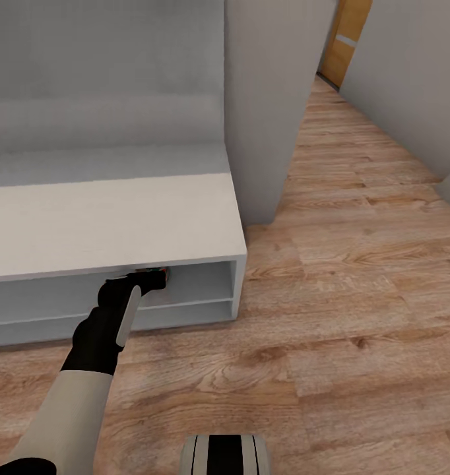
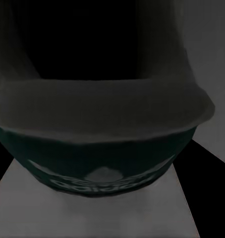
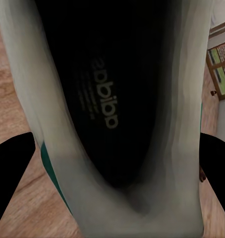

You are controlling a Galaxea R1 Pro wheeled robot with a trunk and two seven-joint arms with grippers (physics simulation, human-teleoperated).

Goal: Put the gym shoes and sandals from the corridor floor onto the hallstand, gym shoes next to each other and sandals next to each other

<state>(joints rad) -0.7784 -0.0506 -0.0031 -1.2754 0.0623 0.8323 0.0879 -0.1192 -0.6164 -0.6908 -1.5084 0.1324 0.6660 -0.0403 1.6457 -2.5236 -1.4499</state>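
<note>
The hallstand (image 1: 119, 224) is a pale bench top over two open shelf tiers. My left gripper (image 1: 152, 277) reaches into the upper tier under the bench top, shut on a gym shoe (image 1: 161, 270) that shows there as a bit of green and red. Up close in the left wrist view, that gym shoe (image 2: 102, 124) rests over the grey shelf board (image 2: 92, 218). In the right wrist view my right gripper (image 3: 112, 168) is shut on the second gym shoe (image 3: 107, 99), with black fingers (image 3: 11, 173) on both sides, above the corridor floor (image 3: 8, 84). The sandals are partly in view on the floor at that view's right side.
A grey wall pillar (image 1: 271, 99) stands right of the hallstand. Wood plank floor (image 1: 357, 264) runs back to an orange door (image 1: 347, 39). A grey wall (image 1: 410, 79) bounds the corridor's right side. My base (image 1: 224, 455) shows at the bottom edge.
</note>
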